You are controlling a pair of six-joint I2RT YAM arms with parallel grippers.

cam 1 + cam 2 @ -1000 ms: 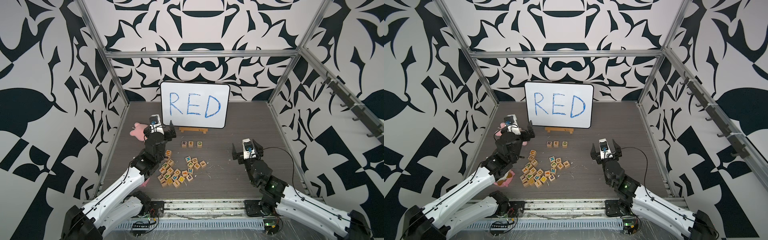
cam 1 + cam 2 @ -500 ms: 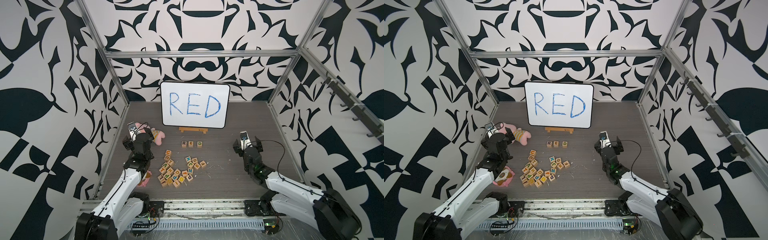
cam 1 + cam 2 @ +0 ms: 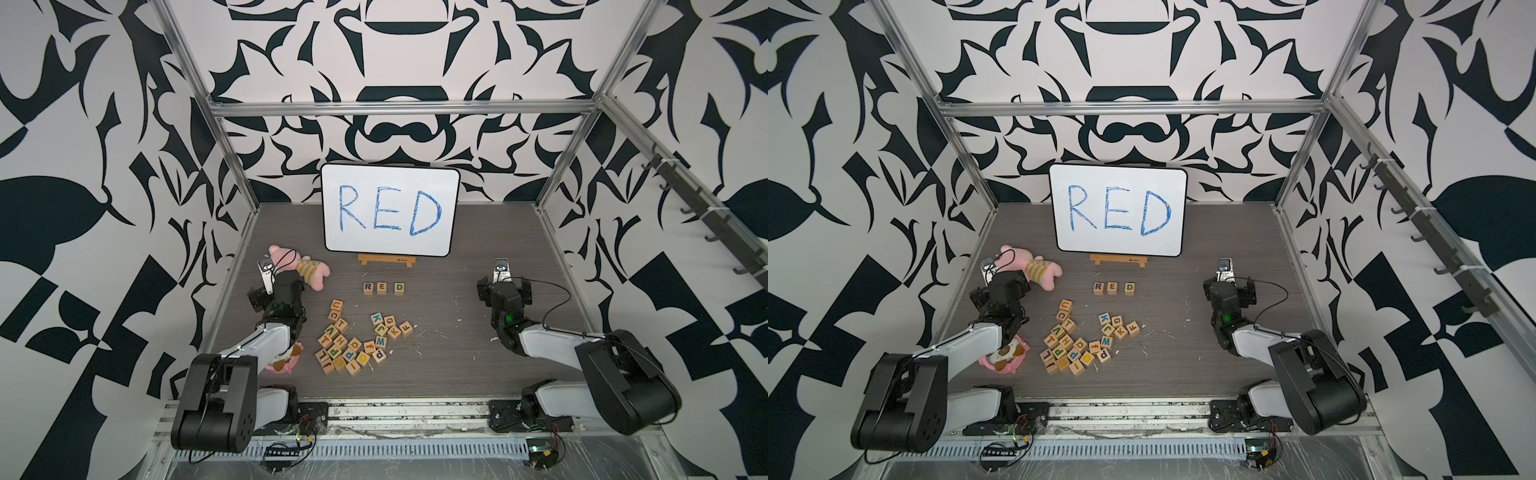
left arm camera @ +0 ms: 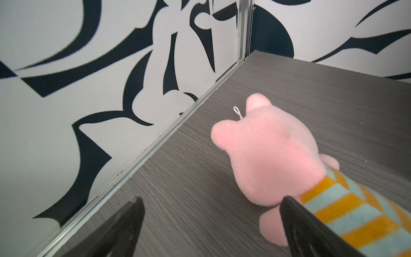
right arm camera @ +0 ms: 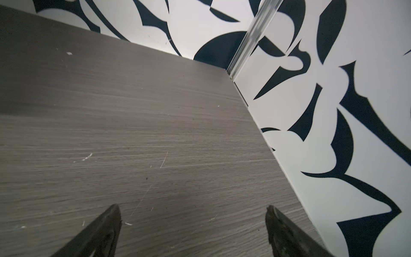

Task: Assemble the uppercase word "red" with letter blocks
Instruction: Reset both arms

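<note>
Where the word stood: the word "red" [image 3: 383, 287] lay as a short row on the table [image 3: 457, 249], just in front of the wooden stand [image 3: 387, 261] below the whiteboard [image 3: 390, 210], between the two arms and apart from both.
Row order: the R block [image 3: 1099, 288], the E block [image 3: 1112, 287] and the D block [image 3: 1129, 287] read left to right in both top views, close side by side with thin gaps between them.
Spare cubes: the loose letter blocks [image 3: 357, 343] sat in a scattered cluster nearer the front edge, apart from the row.
Left arm: the left gripper [image 4: 212, 199] had its jaws spread wide with nothing between them, low over the table near the left wall and beside the pink plush toy [image 4: 266, 155]; one finger [image 4: 311, 233] crossed in front of the toy's striped body, and contact could not be told.
Right arm: the right gripper [image 5: 192, 207] was likewise wide and empty, over bare table near the right wall, well apart from every cube.
Front left: a second pink toy [image 3: 1003, 355] lay partly under the left forearm.
Board: it stood upright at the back wall, showing RED handwritten in blue.
</note>
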